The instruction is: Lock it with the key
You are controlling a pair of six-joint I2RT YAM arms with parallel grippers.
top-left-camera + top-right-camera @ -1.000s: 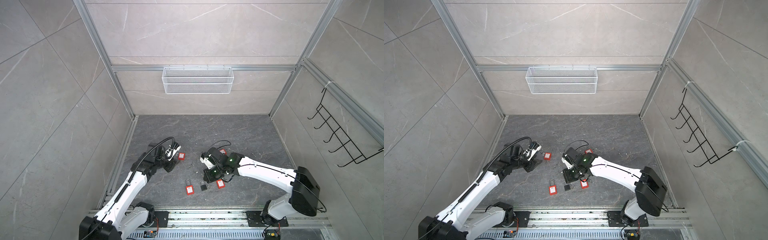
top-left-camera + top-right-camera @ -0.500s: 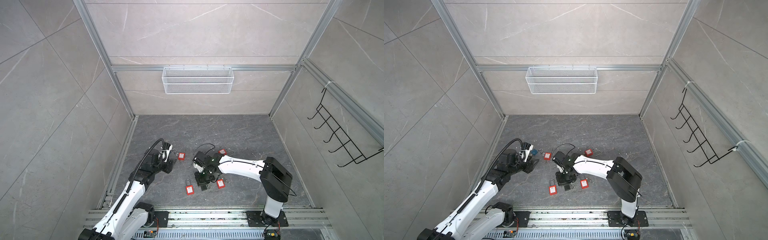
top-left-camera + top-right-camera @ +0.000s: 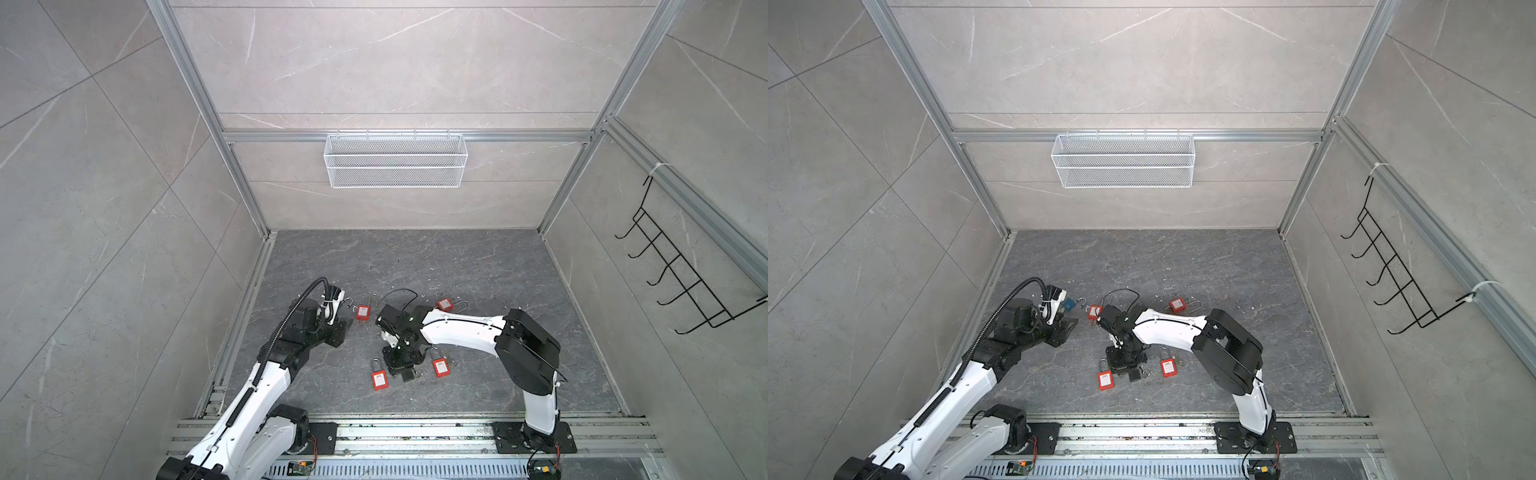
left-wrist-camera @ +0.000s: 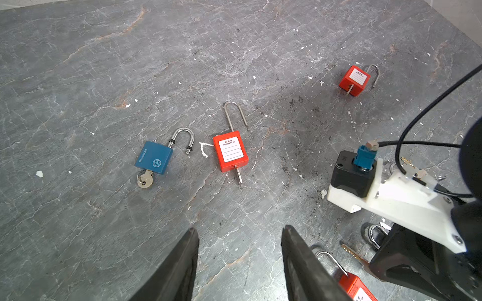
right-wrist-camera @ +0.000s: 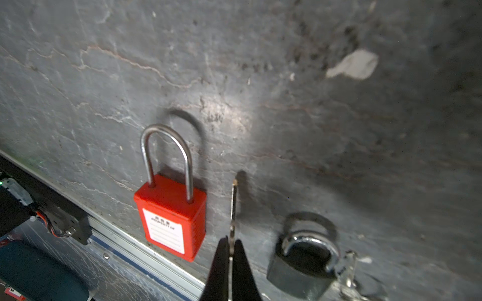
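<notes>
My right gripper is shut on a thin metal key, whose blade sticks out past the fingertips. It hangs low over the floor between a red padlock and a black padlock. In both top views the right gripper points down just behind the black padlock. My left gripper is open and holds nothing. Ahead of it lie a blue padlock with an open shackle and a key in it, and a red padlock with a key in it.
More red padlocks lie on the grey floor: one behind the right arm and two near the front. The aluminium rail runs along the front edge. A wire basket and a black hook rack hang on the walls.
The right arm has folded in and its gripper has moved left and forward, down beside the black padlock. The left gripper has drawn back slightly to the left and stays open.
</notes>
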